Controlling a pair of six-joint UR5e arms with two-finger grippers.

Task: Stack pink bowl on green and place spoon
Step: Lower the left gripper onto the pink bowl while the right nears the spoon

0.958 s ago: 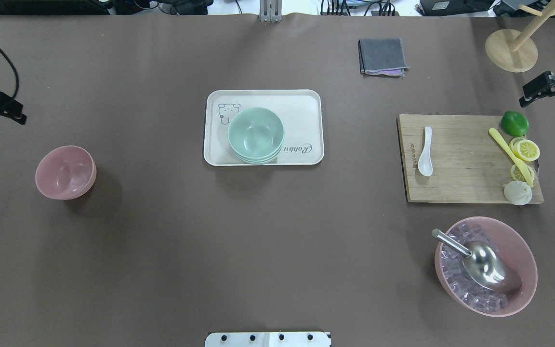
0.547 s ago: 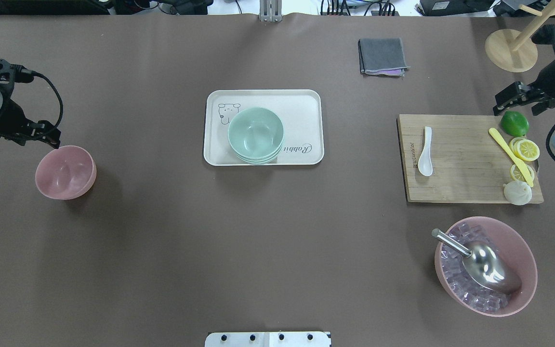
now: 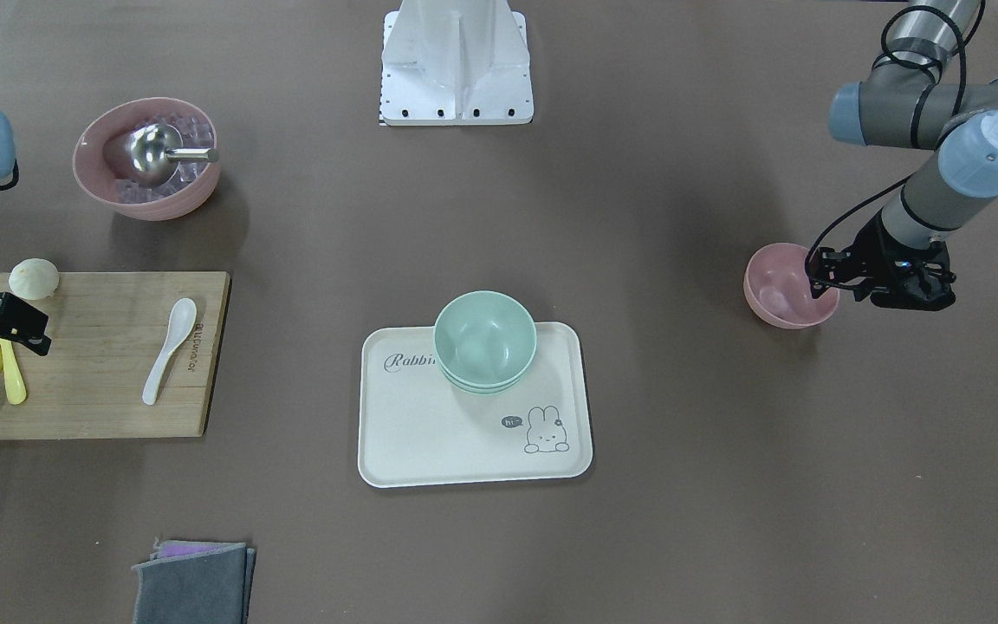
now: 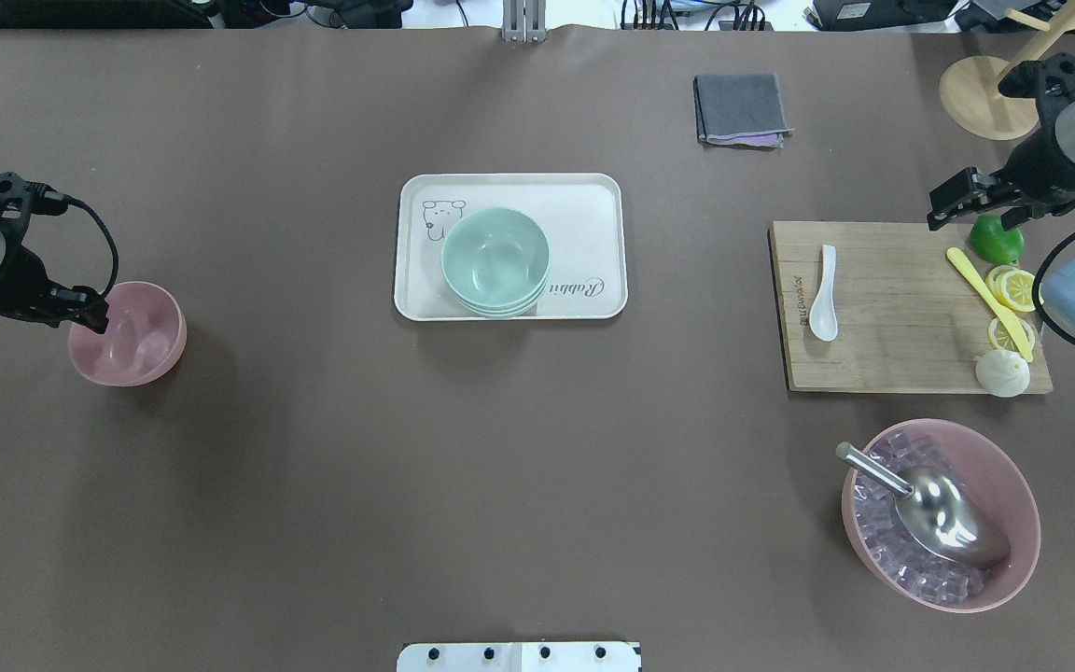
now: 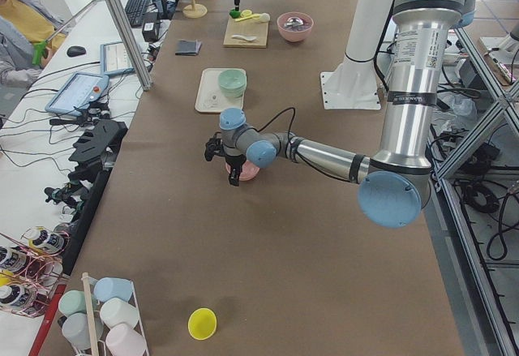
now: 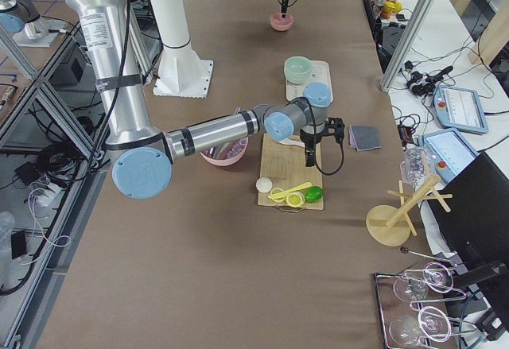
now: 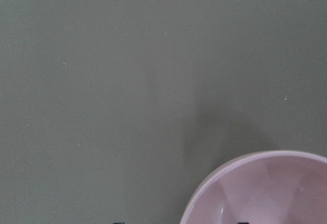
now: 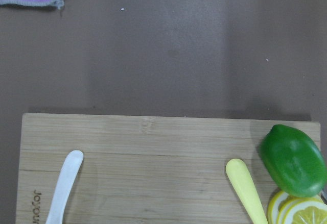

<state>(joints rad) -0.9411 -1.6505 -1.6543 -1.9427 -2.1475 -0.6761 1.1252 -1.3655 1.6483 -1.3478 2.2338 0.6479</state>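
Note:
A small pink bowl [image 4: 132, 336] stands alone at the table's left; it also shows in the front view [image 3: 778, 290] and the left wrist view [image 7: 265, 191]. My left gripper [image 4: 88, 313] is open at the bowl's left rim, with one finger inside and one outside. Stacked green bowls [image 4: 495, 259] sit on a white tray [image 4: 584, 210]. A white spoon [image 4: 824, 294] lies on the wooden cutting board [image 4: 901, 317]; it also shows in the right wrist view [image 8: 62, 188]. My right gripper [image 4: 953, 201] is open and empty above the board's far right corner, well right of the spoon.
On the board's right side lie a lime [image 4: 999, 241], lemon slices [image 4: 1018, 289], a yellow knife [image 4: 985, 299] and a white bun [image 4: 1002, 373]. A large pink bowl [image 4: 1013, 485] holds ice cubes and a metal scoop [image 4: 939, 509]. A grey cloth [image 4: 741, 109] and a wooden stand [image 4: 985, 98] are at the back.
The left gripper has come down and to the right, to the pink bowl's rim. The right gripper has moved left toward the board's far corner.

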